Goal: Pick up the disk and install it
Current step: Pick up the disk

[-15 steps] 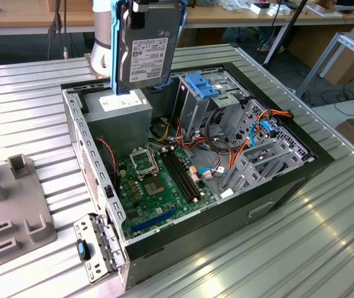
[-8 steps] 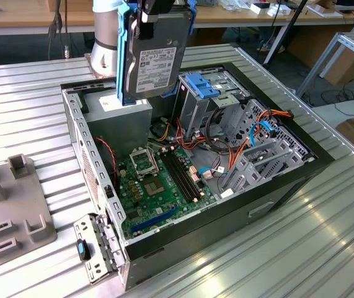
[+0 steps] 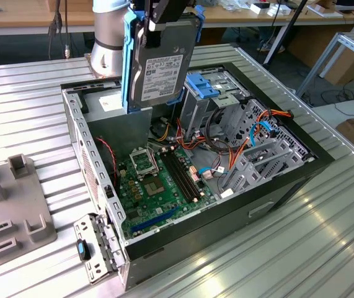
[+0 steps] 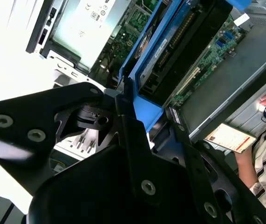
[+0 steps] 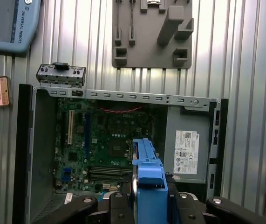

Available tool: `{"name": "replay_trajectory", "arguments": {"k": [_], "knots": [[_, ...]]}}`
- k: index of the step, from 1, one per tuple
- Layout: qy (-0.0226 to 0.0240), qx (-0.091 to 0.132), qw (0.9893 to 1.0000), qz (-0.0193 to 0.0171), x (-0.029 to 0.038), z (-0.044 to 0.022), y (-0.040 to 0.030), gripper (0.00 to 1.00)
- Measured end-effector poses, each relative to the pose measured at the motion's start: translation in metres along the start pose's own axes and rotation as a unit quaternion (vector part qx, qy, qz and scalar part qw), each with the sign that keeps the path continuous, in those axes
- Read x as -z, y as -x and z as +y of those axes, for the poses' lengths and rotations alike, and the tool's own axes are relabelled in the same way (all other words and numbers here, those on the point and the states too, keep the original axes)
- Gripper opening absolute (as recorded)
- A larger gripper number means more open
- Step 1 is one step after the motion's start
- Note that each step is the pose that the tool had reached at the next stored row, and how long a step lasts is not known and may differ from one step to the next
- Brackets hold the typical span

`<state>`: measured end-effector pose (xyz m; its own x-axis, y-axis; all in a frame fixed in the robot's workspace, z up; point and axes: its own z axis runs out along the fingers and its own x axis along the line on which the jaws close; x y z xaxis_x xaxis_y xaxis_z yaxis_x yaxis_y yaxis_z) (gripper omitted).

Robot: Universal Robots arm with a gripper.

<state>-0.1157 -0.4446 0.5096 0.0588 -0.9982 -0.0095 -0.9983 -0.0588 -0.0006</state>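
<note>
Exterior view showed the gripper (image 3: pixel 157 22) clamped on the disk (image 3: pixel 159 68), held upright in the air over the far part of the open computer case (image 3: pixel 276 198), toward the exterior view's left of the drive cage (image 3: pixel 209 93): pick-up done, installation judged outstanding.

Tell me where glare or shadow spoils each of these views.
Exterior view: bright sheen streaks the table toward the exterior view's right, while the disk is evenly lit. Second wrist view: the area beside the power-supply box burns out to white, and the claw gripping the disk is near-black. First wrist view: glare streaks the table around the grey fixture; the motherboard sits dimmer inside the case.
</note>
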Motion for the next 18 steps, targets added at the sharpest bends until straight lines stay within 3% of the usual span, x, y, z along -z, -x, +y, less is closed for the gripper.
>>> {"name": "replay_trajectory", "arguments": {"k": [5,18], "knots": [[0.0000,0.000,1.0000,0.0000,-0.0002,0.0005,-0.0112,0.37],[0.0000,0.000,1.0000,0.0000,-0.0002,0.0004,-0.0117,0.37]]}}
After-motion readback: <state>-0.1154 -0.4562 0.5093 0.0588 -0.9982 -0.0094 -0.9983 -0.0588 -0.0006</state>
